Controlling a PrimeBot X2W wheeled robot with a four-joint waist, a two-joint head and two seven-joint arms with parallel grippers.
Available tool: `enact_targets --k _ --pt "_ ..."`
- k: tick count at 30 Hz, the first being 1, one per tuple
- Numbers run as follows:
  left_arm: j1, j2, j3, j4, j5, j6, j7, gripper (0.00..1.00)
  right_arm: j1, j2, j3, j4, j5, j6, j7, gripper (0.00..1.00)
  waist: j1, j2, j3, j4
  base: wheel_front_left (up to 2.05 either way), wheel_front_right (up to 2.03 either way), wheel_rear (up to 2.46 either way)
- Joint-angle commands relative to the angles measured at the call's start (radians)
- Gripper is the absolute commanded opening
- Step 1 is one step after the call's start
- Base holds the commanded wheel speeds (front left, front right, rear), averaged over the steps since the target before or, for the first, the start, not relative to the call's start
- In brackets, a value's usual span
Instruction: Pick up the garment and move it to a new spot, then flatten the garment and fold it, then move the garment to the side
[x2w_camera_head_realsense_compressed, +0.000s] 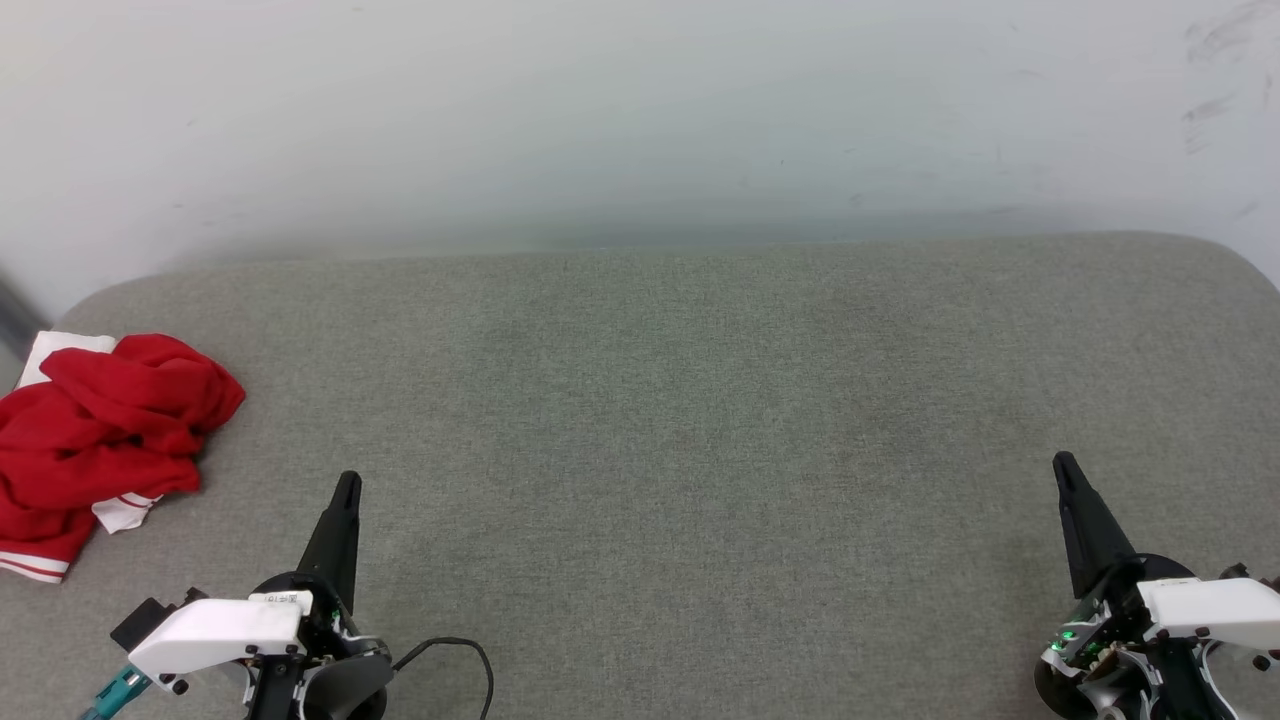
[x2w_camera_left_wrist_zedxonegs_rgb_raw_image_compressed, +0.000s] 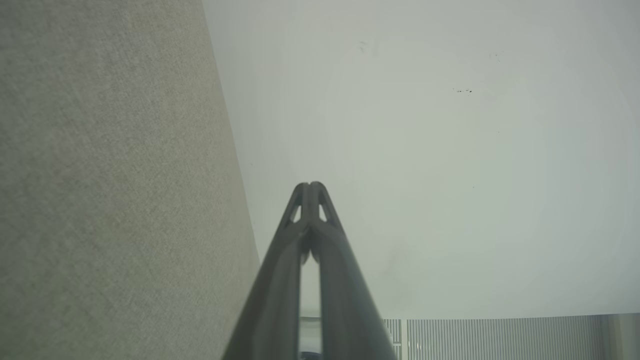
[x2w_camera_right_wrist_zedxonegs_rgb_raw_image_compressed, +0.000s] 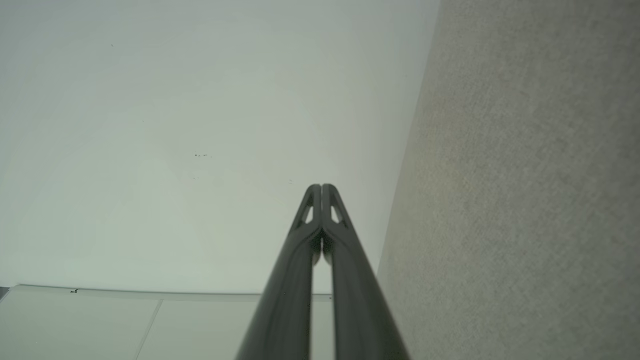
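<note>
While the scene is being looked down on from the head view, a grey fabric-covered table is being shown stretching across the picture, with a pale wall behind it. The garment is being seen at the far left edge of the table, lying crumpled in a red heap. A white sleeve is poking out at its upper left, and red-and-white striped trim is showing along its lower edge.

The left gripper is being held at the lower left, near the garment but apart from it, its two dark fingers being pressed together and pointed toward the wall. The right gripper is being held at the lower right, well apart from the garment, likewise being clenched empty. A black cable is being seen looping beside the left wrist.

Closer detail of the fingertips is being given by the wrist views. Through the left wrist view, that gripper's fingers are being shown meeting at their tips. The table's grey weave is running down that view's left side, the wall is lying across the rest, and a ribbed panel is sitting at the bottom right. Through the right wrist view, that gripper's fingers are being shown touching in the same way, with the weave down the right side, the wall at the left, and pale flat panels along the bottom left.
</note>
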Motion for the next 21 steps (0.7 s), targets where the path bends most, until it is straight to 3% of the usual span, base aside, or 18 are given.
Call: enact_targets --k 1,21 --pt "-0.006 -0.001 0.003 0.0 0.002 -0.003 0.002 0.0 -0.011 0.005 0.001 0.001 0.003 0.0 0.0 0.0 0.0 0.0 0.0 0.0 0.0 0.0 0.0" --pt "-0.006 -0.001 0.003 0.0 0.001 -0.003 0.002 0.0 -0.011 0.005 0.001 0.001 0.003 0.0 0.0 0.0 0.0 0.0 0.0 0.0 0.0 0.0 0.0"
